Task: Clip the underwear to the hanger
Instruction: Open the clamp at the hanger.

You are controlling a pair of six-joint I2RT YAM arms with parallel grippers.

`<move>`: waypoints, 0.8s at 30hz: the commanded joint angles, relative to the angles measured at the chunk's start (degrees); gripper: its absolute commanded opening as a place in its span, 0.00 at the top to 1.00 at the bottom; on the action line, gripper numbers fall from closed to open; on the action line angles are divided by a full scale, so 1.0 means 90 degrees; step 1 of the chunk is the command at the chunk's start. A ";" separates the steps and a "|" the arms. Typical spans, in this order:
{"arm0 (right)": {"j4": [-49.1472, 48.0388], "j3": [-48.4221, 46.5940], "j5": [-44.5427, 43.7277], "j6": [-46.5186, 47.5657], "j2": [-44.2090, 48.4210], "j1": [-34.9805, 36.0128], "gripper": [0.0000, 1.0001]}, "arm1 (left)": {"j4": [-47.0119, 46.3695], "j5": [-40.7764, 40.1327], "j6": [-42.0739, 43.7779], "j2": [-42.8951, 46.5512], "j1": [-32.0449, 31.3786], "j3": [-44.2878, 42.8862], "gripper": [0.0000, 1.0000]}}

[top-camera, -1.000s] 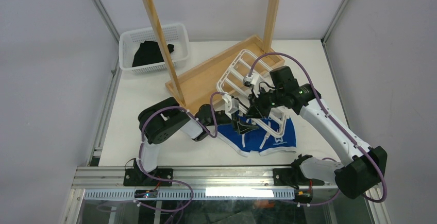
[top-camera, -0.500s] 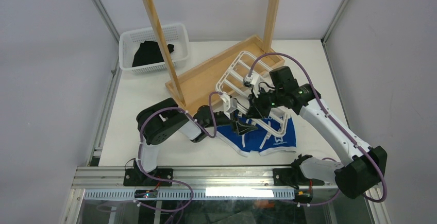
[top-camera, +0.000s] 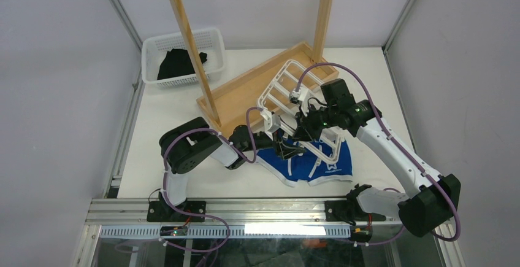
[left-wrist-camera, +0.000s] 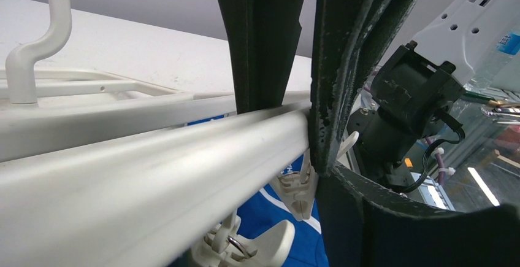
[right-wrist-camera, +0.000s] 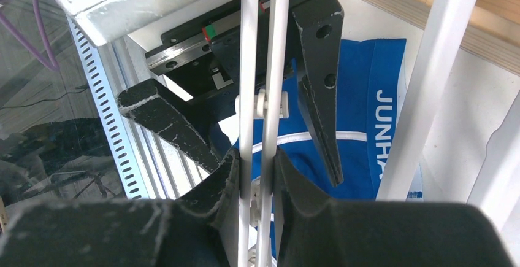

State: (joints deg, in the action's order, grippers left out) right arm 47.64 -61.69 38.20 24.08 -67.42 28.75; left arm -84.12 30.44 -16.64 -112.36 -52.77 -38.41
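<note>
Readable text: one item.

Right wrist view: white capitals "JUNHA" on the waistband [right-wrist-camera: 385, 70] of the underwear [right-wrist-camera: 359, 89], running top to bottom in frame. A hanger [right-wrist-camera: 429, 83] bar covers the word's lower end, so any further letters cannot be told.

Top view: same lettering shows as white marks, too small to read.

Left wrist view: blue label [left-wrist-camera: 510, 42] on a clear plastic bottle, print illegible.

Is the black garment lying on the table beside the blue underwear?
No, the black garment lies inside the white basket, far from the underwear.
</note>
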 commanded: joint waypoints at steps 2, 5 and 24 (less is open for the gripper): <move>-0.0634 -0.0139 0.0209 0.0206 0.0149 0.0053 1.00 | -0.1705 0.0016 -0.0229 0.0239 0.0029 -0.0052 0.43; -0.0643 -0.0131 0.0200 0.0206 0.0141 0.0053 1.00 | -0.1703 0.0049 -0.0244 0.0226 0.0031 -0.0068 0.48; -0.0653 -0.0079 0.0198 0.0196 0.0190 0.0048 1.00 | -0.1703 0.0140 -0.0472 0.0242 0.0053 -0.0135 0.62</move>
State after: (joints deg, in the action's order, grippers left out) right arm 46.89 -61.69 38.41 23.68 -67.40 28.75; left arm -83.79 30.59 -18.28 -112.36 -52.64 -38.39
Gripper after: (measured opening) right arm 0.208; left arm 0.459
